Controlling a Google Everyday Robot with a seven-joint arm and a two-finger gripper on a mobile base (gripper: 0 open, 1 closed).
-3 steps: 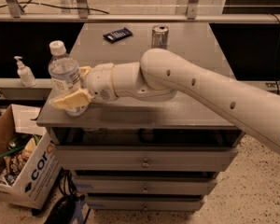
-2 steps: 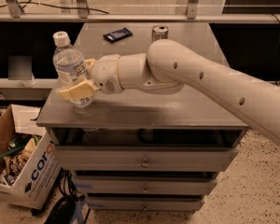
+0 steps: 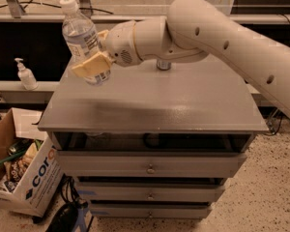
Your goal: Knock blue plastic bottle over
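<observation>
Far left, off the counter (image 3: 183,111), on the floor: open cardboard box (image 3: 26,187), irrelevant. Above it on a side ledge: white pump dispenser (image 3: 25,75), upright, well apart from the action, not the target.

Near the counter's left edge, toward the back-left corner: blue plastic bottle (image 3: 81,38), white cap on, leaning with the cap out toward the left edge and the base low over the counter top. The base does not touch the surface. Likely tilted this way with the gripper, so held up rather than standing.

Just right of it, overlapping the lower body: gripper (image 3: 89,52), reaching in from the right. One cream finger (image 3: 93,65) across the front of the bottle below the label, the other behind, at its right side near the shoulder. Looks pinched on the bottle, bottle between the two, nothing else held.

Further right: white arm (image 3: 222,37) spanning the back edge, coming in from past the right edge. Tucked under it near the back edge: silver can (image 3: 163,65), mostly hidden, upright, not to be touched.

Below the front edge: drawers (image 3: 150,167), closed.

Judgement: task partway, bottle tipped but not lying flat. Needs more leftward tilt or a release. Risk: bottle rolling off the left edge, being so close to it.
</observation>
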